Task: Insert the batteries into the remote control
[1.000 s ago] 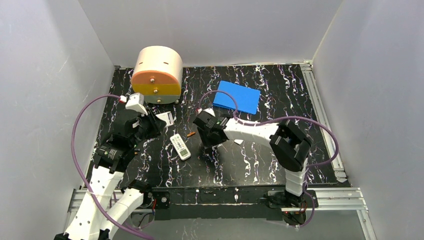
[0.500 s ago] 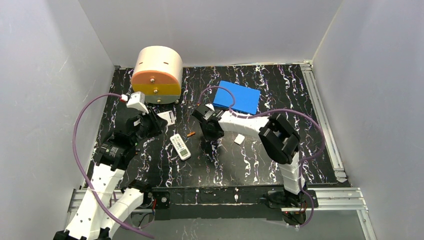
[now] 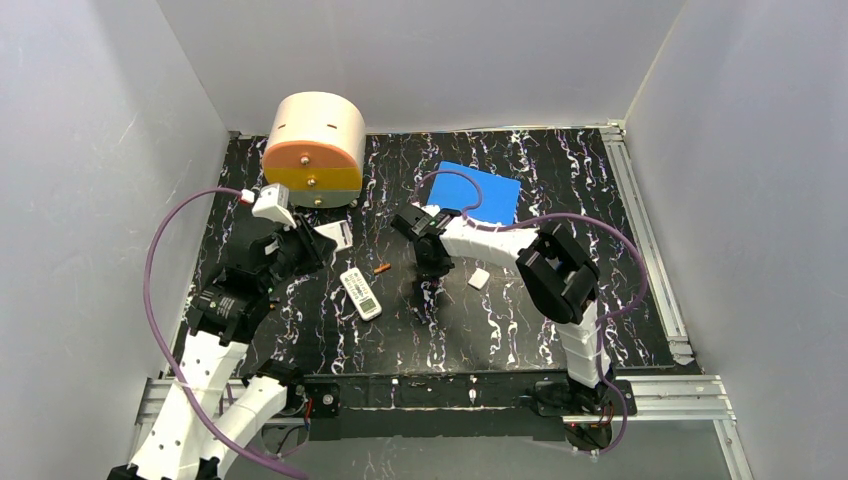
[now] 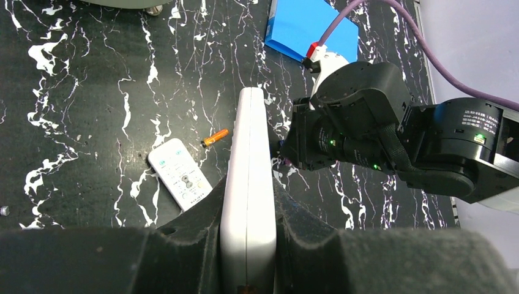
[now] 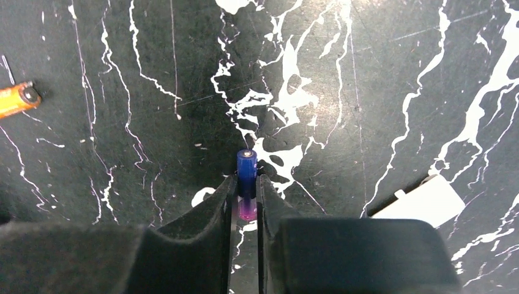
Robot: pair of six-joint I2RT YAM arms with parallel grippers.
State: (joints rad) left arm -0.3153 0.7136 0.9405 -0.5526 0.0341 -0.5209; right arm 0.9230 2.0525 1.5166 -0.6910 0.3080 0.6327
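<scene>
Fingers (image 5: pixel 220 202) of the right gripper (image 5: pixel 246 184) are clamped on a purple battery (image 5: pixel 246 168), one pad on each side. Its metal-capped tip pokes out just past the fingertips, over the black marbled table (image 5: pixel 367 92). Can't tell if the battery touches the surface.

Over on the left side, the left gripper (image 4: pixel 248 208) is pinched on a white remote (image 4: pixel 248 141), call it the held remote. From the wrist cam it's edge-on, with the seam running down the middle.

A second one, the loose remote (image 3: pixel 361 293), lies flat on the table between the two grippers. An orange battery (image 3: pixel 381 268) lies just beside its far-right corner, apart from it.

A small white plastic piece (image 3: pixel 479 277) sits on the table right of the right gripper. Farther back there's a flat blue box (image 3: pixel 485 198), and at the far left a round cream-and-orange drum (image 3: pixel 313 150).
</scene>
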